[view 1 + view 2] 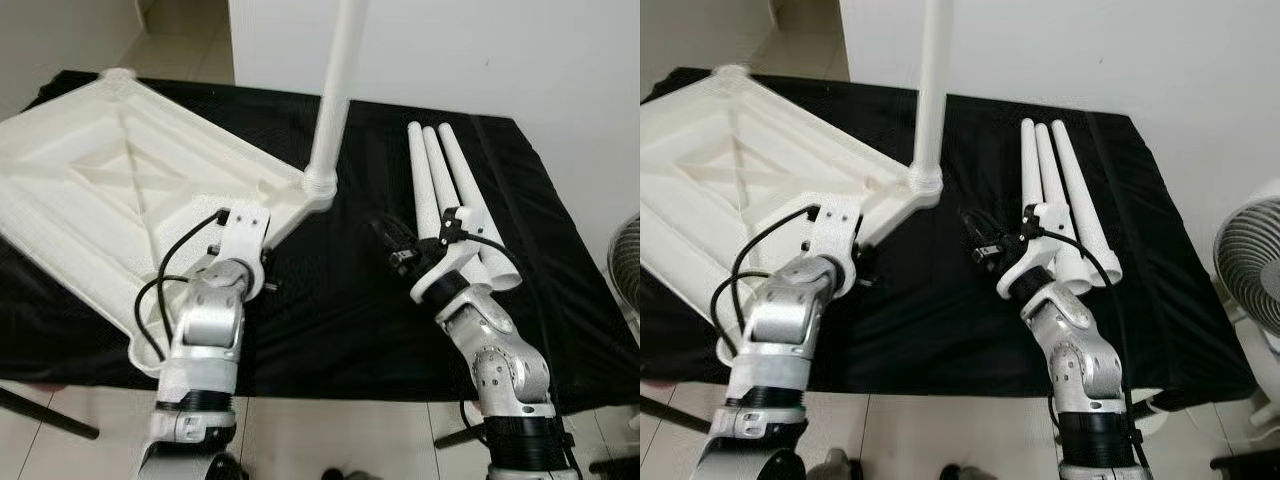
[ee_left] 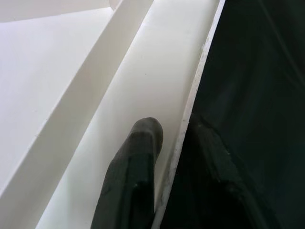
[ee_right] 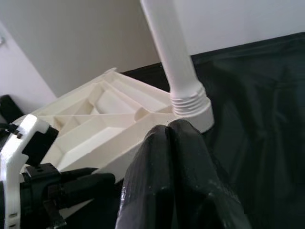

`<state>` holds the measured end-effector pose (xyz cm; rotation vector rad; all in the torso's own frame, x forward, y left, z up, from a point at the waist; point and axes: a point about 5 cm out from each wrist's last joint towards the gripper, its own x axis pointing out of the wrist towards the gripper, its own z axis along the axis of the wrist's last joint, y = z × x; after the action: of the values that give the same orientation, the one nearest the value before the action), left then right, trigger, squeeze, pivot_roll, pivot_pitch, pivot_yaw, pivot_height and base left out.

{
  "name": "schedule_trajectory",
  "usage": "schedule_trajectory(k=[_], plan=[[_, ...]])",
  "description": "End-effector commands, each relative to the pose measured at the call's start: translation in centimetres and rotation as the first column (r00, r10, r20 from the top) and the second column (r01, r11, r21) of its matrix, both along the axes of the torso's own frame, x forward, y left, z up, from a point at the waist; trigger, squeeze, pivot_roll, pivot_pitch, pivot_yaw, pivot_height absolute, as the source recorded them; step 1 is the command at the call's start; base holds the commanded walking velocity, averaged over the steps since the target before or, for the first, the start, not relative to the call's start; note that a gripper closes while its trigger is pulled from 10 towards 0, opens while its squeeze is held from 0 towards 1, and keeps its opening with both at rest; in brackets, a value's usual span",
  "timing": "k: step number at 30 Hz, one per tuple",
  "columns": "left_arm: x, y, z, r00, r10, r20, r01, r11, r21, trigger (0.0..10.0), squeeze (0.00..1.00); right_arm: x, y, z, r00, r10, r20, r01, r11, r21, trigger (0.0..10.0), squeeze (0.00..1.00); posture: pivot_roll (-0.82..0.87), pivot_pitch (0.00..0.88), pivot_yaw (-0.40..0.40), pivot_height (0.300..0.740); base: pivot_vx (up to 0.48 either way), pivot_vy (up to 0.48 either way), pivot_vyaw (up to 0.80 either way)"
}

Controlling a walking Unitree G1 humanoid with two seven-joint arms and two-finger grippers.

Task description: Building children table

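A white plastic tabletop (image 1: 90, 190) lies upside down on the black-covered table, its ribbed underside facing up. One white leg (image 1: 335, 90) stands upright, threaded into the corner socket (image 1: 320, 187). Three loose white legs (image 1: 440, 190) lie side by side to the right. My left gripper (image 2: 178, 131) is open astride the tabletop's rim near that corner, one finger (image 2: 138, 157) inside the rim and the other outside against the cloth. My right gripper (image 3: 169, 129) hovers over the cloth between the socket and the loose legs, fingers pressed together with nothing between them.
The black cloth (image 1: 330, 310) covers the whole work surface, whose front edge runs just before my arms. A white wall (image 1: 500, 50) stands close behind. A fan (image 1: 1252, 270) stands on the tiled floor at the right.
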<state>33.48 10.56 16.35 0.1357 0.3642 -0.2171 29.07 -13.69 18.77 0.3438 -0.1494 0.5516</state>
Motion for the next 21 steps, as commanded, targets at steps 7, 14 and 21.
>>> schedule_trajectory(k=[7, 14, 21], plan=[[1.2, -5.3, 2.1, 0.977, -0.173, 0.125, 0.174, 0.985, 0.003, 10.0, 0.0, -0.3, -0.3, -0.2, 1.0, -0.029, 0.005, 0.029, 1.0, -0.005, 10.0, 0.0, 0.11, 0.102, -0.031, 0.74, 0.0, 0.0, 0.0], [1.0, -7.0, 3.3, 0.941, -0.25, 0.228, 0.272, 0.96, -0.071, 10.0, 1.0, -0.3, -0.3, -0.2, 0.999, -0.033, 0.003, 0.033, 0.999, -0.003, 10.0, 0.0, 0.11, 0.103, -0.032, 0.74, 0.0, 0.0, 0.0], [0.4, -7.8, 4.2, 0.898, -0.329, 0.291, 0.36, 0.931, -0.059, 10.0, 1.0, -0.2, -0.2, -0.2, 1.0, -0.028, 0.001, 0.028, 1.0, -0.005, 10.0, 0.0, 0.12, 0.101, -0.04, 0.74, 0.0, 0.0, 0.0]])
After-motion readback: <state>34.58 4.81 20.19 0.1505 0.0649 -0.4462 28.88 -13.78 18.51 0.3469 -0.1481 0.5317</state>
